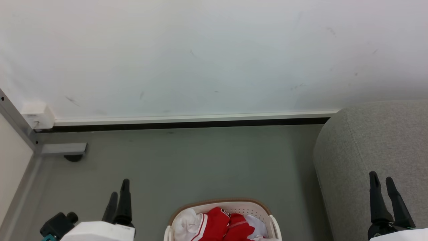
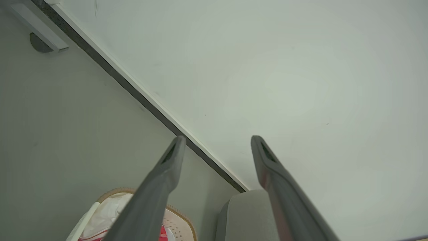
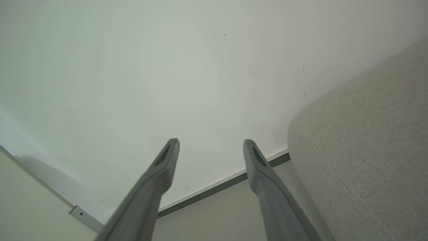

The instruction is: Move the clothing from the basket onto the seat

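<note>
Dark left gripper (image 1: pixel 119 187) spread wide, empty, over grey floor (image 1: pixel 200 160). Right gripper (image 1: pixel 381 177) likewise wide, empty, before seat (image 1: pixel 374 140). Between them, red-and-white clothing (image 1: pixel 220 224) heaped inside basket (image 1: pixel 217 202), apart from seat.

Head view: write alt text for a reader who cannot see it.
A cream basket of red-and-white clothing sits on the grey floor at bottom centre, partly cut off. The left gripper points up at lower left, the right gripper at lower right, seen against a grey seat. A white wall rises behind.
</note>
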